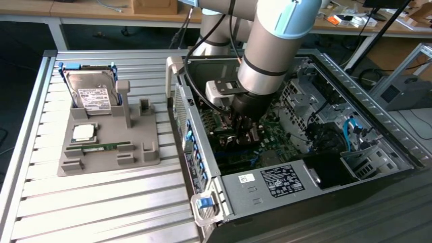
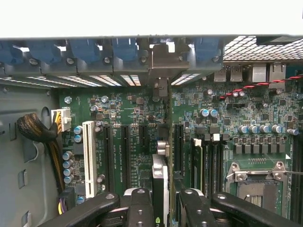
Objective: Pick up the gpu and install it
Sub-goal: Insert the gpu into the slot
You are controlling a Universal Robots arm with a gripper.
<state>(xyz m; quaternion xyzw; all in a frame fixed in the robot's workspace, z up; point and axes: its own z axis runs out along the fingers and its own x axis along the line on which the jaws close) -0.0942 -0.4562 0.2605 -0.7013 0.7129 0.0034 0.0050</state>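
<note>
Gripping the thin dark gpu card (image 2: 160, 189) edge-on, your black gripper (image 2: 161, 208) jaws part-closed on it, inside the open grey computer case (image 1: 378, 136), above the green motherboard (image 2: 128, 113).

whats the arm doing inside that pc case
The robot arm has reached down into the open computer case, and its gripper is shut on the gpu, held edge-on over the motherboard among the expansion slots. The card's metal bracket points toward the blue slot clips at the back wall. Outside the case, a grey holder on the table carries a hard drive.
</note>
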